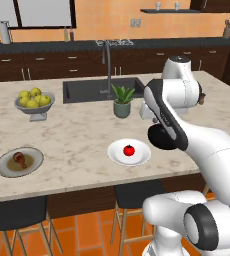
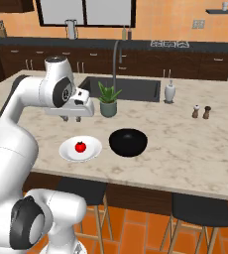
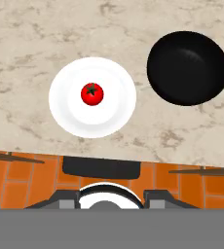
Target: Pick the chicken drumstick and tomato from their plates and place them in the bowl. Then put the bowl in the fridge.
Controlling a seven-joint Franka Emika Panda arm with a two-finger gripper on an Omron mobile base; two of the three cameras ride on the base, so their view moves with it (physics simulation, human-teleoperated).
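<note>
Gripper [image 2: 71,119] hung above the marble counter [image 2: 195,149], behind the white plate, with nothing between its fingers; the jaws stood parted.

Tomato [image 3: 92,94] sat at the centre of the white plate [image 3: 65,114], stem spot upward, near the front edge of the counter. Black bowl [image 3: 188,68] stood just beside that plate, apart from it, with nothing visible inside. Chicken drumstick [image 1: 20,159] lay on the grey-beige plate [image 1: 2,169], well apart from the tomato, toward the far left of the counter in the left base view, also near the front edge.

Potted plant [image 2: 107,100] stood behind the white plate and bowl, close beside the gripper, at the front edge of the dark sink [image 2: 136,89]; the tall faucet [image 2: 115,62] rose just behind it. Grey footed fruit bowl [image 1: 35,107] holding yellow-green fruits [image 1: 33,98] stood behind the drumstick's plate, well apart from it. White soap bottle [image 2: 170,92] stood right of the sink, and a salt and pepper pair [image 2: 201,112] stood farther right, both clear of the bowl.

Dark stools [image 1: 17,212] were tucked under the counter's front edge. Dark wood cabinets [image 2: 185,64] lined the back wall.
</note>
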